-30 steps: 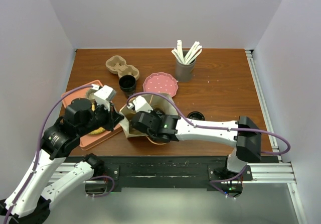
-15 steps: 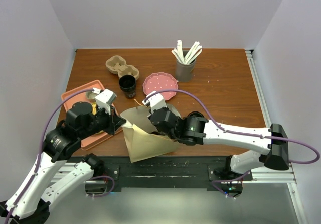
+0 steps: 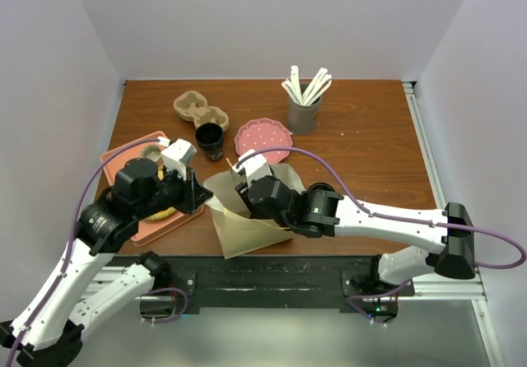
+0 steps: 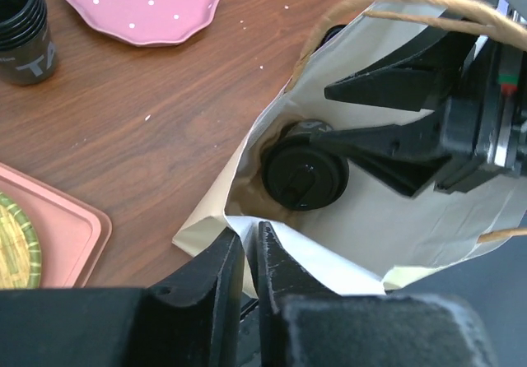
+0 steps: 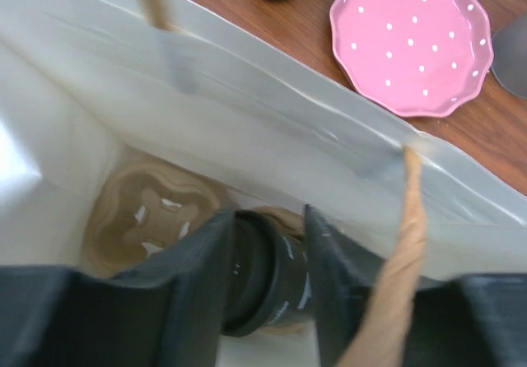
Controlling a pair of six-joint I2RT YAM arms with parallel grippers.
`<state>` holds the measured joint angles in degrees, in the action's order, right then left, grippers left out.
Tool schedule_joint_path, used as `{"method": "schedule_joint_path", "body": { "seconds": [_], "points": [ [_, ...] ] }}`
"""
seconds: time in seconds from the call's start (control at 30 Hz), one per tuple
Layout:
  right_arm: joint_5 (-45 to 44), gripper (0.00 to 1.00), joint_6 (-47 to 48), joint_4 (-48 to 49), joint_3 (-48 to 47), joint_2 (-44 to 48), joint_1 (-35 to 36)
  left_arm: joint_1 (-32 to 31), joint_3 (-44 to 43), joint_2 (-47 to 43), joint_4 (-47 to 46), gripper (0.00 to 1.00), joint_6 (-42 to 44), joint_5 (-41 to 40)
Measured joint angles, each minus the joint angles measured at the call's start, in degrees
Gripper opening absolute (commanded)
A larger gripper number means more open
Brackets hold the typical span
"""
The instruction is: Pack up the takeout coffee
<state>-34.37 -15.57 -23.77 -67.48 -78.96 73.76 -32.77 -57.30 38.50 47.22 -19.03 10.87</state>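
Top external: the paper bag (image 3: 247,234) stands at the near edge of the table (image 3: 370,137), a little left of centre, with its mouth open upward. Your left gripper (image 3: 200,196) is at the bag's left rim. In the left wrist view its jaws are almost together with the pale rim running between them, so it is clamped on the bag and holding the mouth apart.

Your right gripper (image 5: 268,215) reaches well into the bag. In the right wrist view its jaws are spread, one on each side of the coffee cup (image 5: 265,281), which has its black lid on. I can't tell whether they are pressing on the cup or just flanking it.

The cup is down at the bottom of the bag, beside the empty pocket of a pulp carrier (image 5: 152,211) that also lies in there. Whether the cup is seated in the carrier's other pocket isn't clear.

Outside the bag:
- a pink tray (image 3: 123,155) on the left
- a stack of black cups (image 3: 209,140) just beyond the bag
- a pink dotted plate (image 3: 263,137) to the right of the stack
- a spare carrier (image 3: 194,108) at the far left
- a grey holder (image 3: 303,118) with white sticks (image 3: 306,83) at far centre
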Motion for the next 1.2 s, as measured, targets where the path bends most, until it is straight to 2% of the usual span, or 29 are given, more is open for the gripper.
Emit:
{"method": "schedule_joint_path", "body": {
  "seconds": [0.3,0.57,0.9,1.2],
  "points": [
    [-0.6,0.69,-1.0,-3.8,-6.6,-0.4,0.0,0.0,-5.4,5.2,0.0,0.43,-2.3,0.9],
    [-2.1,0.70,-4.3,-10.4,-14.9,-2.3,0.0,0.0,-9.2,8.6,1.2,0.50,-8.6,4.3],
    [-2.2,0.67,-6.1,-12.3,-12.7,-1.4,0.0,0.0,-9.9,12.3,2.9,0.54,-13.0,10.9],
    [-4.1,0.66,-5.9,-11.1,-9.8,3.6,0.0,0.0,-1.6,9.7,-4.9,0.56,-19.6,22.1]
  ]
}}
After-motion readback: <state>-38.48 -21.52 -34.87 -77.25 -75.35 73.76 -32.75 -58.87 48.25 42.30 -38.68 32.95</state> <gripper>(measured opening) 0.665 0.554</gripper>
